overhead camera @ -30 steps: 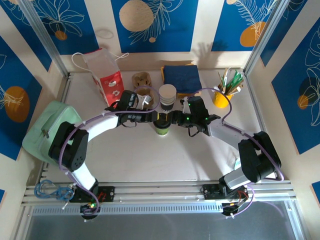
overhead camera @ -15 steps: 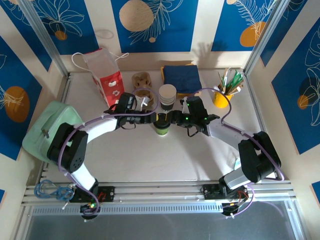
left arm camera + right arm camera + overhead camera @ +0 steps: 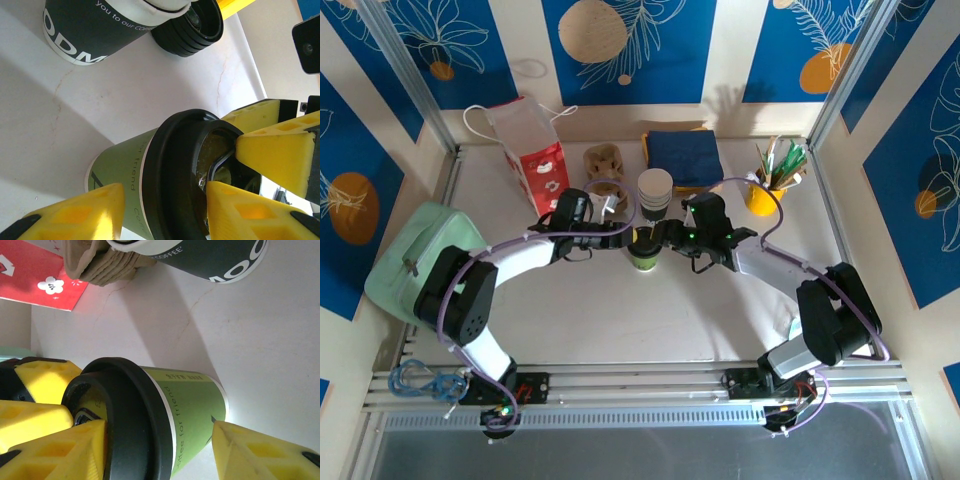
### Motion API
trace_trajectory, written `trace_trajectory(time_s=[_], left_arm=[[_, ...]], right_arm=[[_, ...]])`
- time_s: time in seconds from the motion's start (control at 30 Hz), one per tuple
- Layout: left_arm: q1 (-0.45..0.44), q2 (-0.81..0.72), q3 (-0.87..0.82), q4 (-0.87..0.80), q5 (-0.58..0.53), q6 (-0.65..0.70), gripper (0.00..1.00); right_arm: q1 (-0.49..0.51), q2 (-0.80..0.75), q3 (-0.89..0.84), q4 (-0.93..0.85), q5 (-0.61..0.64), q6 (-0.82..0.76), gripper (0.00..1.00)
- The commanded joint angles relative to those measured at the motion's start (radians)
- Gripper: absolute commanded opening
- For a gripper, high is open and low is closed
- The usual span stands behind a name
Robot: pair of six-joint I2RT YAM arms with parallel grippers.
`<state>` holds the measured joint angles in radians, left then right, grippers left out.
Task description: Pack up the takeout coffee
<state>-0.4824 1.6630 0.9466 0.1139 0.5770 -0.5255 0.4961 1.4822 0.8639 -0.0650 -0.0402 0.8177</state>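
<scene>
Standing upright just behind the middle of the bench (image 3: pixel 620 310), the takeout coffee (image 3: pixel 642 252) is a small green paper cup capped by a black lid (image 3: pixel 167 165). I'd judge it light if empty, sloshy and top-heavy if filled. Its thin wall would buckle under a hard squeeze, and the lid would likely pop off if the cup were lifted by it. The safest hold looks to be across the green wall just under the white rim, where the rolled edge stiffens the paper, with the cup kept level all the way. The left hand (image 3: pixel 623 238) meets it at 9 o'clock and the right hand (image 3: pixel 663 237) at 3 o'clock. Both are about half spread and turned on edge, one yellow finger up at lid height and the other low beside the wall. I cannot tell whether either presses on the cup, and neither looks clamped on it. At 12 o'clock, close by, stands the stack of dark cups (image 3: pixel 655 192). The red and white paper bag (image 3: pixel 535 155), probably the cup's destination, sits off at 10 o'clock, and the yellow cup of sticks (image 3: pixel 760 195) is out at 2 o'clock.
</scene>
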Motion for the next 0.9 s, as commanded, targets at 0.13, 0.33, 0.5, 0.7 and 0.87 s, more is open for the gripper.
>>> trace_trajectory(time_s=[0.13, 0.33, 0.5, 0.7, 0.87], left_arm=[[-0.014, 0.010, -0.024, -0.118, -0.038, 0.016, 0.45], [-0.026, 0.004, 0.004, -0.134, -0.038, 0.019, 0.45], [-0.033, -0.002, 0.042, -0.175, -0.040, 0.030, 0.45], [-0.042, -0.003, 0.077, -0.206, -0.044, 0.044, 0.46], [-0.048, -0.004, 0.106, -0.226, -0.044, 0.049, 0.46]], right_arm=[[0.022, 0.021, -0.043, -0.127, 0.126, 0.048, 0.56], [0.014, 0.014, -0.032, -0.091, 0.086, 0.013, 0.57], [-0.002, 0.023, 0.017, -0.072, -0.004, -0.016, 0.57], [0.004, -0.007, 0.044, -0.071, -0.017, -0.042, 0.57], [0.006, -0.024, 0.046, -0.073, -0.010, -0.045, 0.57]])
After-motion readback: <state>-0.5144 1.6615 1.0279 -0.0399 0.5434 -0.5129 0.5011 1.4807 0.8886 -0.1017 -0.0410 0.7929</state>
